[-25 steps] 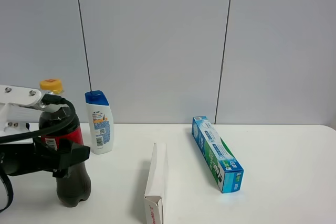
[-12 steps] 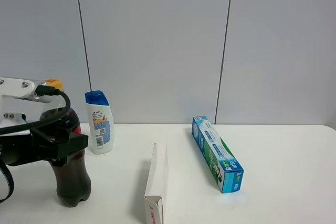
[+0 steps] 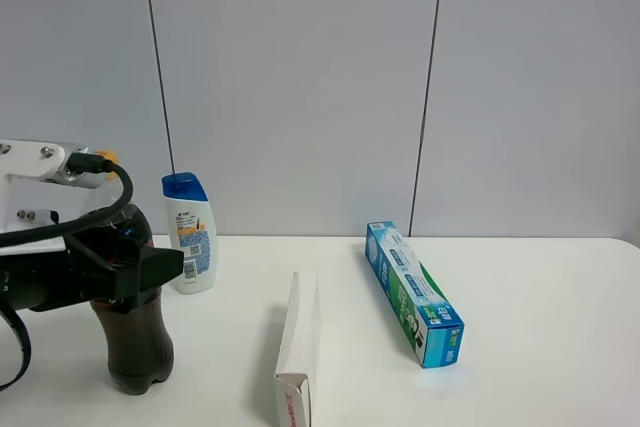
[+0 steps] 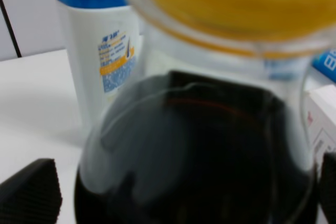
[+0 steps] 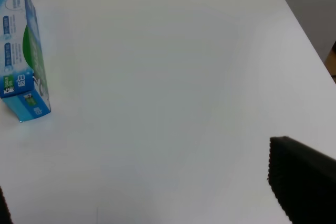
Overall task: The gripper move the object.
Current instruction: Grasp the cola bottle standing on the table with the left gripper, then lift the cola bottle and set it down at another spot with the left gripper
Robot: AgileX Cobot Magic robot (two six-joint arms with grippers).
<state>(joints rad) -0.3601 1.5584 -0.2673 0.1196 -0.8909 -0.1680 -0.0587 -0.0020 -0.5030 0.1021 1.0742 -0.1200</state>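
At the left end of the white desk [image 3: 560,347] stands a tall clear plastic cola bottle [image 3: 132,352], dark with drink, upright with its base flat on the surface. It is topped by a yellow-orange cap [image 4: 231,3].

The black left gripper [image 3: 142,269], on its bulky arm, has the bottle's upper body between its fingers [image 4: 29,192]. In the wrist view a ribbed black pad sits out on each side of the shoulder, and a sliver of desk shows between the nearer pad and the plastic. I'd say the fingers are spread and straddling the bottle, not pinching it.

Going in that high seems sensible for a tall bottle, but it looks heavy and slick. It will likely want a firm squeeze before it is shifted.

Close behind it, but not touching, is a small white shampoo bottle with a blue cap [image 3: 190,232], which a careless sweep that way could knock over. A flat white carton on its long edge [image 3: 298,342] and a long blue-and-green toothpaste box [image 3: 412,292] sit towards the middle, well apart from the bottle.

The right gripper [image 5: 136,187] hangs over the desk beyond the toothpaste box, fingers apart with nothing between them. I take it that it is parked out of the way because this job is the left arm's.
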